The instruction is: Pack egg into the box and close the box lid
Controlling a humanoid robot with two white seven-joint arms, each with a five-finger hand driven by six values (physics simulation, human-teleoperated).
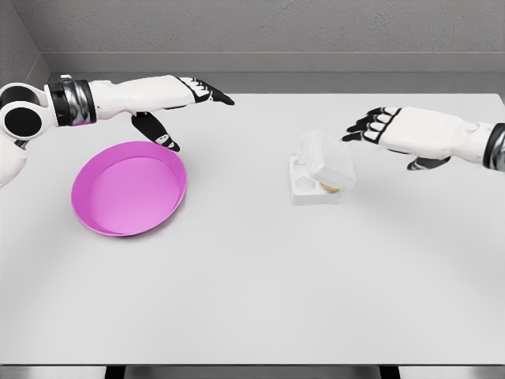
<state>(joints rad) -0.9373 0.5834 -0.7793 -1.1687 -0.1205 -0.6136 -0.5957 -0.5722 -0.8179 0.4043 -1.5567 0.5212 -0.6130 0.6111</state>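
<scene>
Fingers of the left hand (pixel 193 92) lie stretched out flat and relaxed, grasping nothing, with the thumb hanging down over the far rim of the pink plate (pixel 95 221); that hand hovers above the table (pixel 252 300) well apart from the box. The plate itself looks bare inside, so nothing seems left to fetch from it. Further right, near the middle of the table, sits the white box (pixel 304 188), its tray showing round hollows. A pale tan shape that I take to be the egg (pixel 331 187) rests in the right-hand hollow, seen below the edge of the white lid (pixel 327 162). The lid stands tilted above the tray, partly lowered but not flat on it, so the packing looks done and the closing looks unfinished. To the right, the right hand (pixel 377 125) hangs just beside the lid's upper edge with its fingers curled loosely inward, holding nothing; whether a fingertip touches the lid cannot be told. What remains, by my judgement, is pressing the lid down until it seats. No brand, label or writing is readable anywhere.
</scene>
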